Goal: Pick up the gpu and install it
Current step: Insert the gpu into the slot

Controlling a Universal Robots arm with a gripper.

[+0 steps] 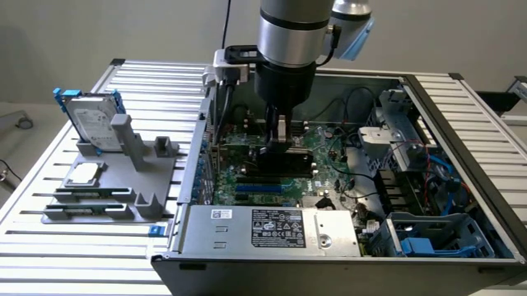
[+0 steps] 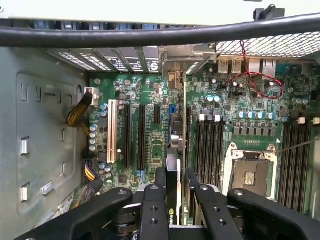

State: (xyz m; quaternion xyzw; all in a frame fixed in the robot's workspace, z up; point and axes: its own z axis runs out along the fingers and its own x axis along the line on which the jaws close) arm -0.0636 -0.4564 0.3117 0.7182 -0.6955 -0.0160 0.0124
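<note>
- Exterior view: the gpu [image 1: 284, 165] stands on edge inside the open computer case [image 1: 329, 277], low over the motherboard [image 1: 329, 154], and the claw [image 1: 278, 140] is closed on its upper edge.
- In the wrist view the claw [image 2: 175, 176] pinches the gpu [image 2: 173, 197] edge-on, over the board between the black expansion slots [image 2: 134, 135] and the memory slots [image 2: 207, 142]. Whether it touches a slot cannot be told.
- A thick black cable [image 2: 150, 34] crosses close in front of the wrist camera.
- In the exterior view, taken from the gpu:
  - the power supply [image 1: 272, 228] lies at 6 o'clock;
  - a blue drive cage [image 1: 436, 237] lies at 4 o'clock;
  - a hard drive [image 1: 91, 120] leans in a grey holder [image 1: 123, 185] on the slatted surface [image 1: 49, 253] at 9 o'clock, well apart.
</note>
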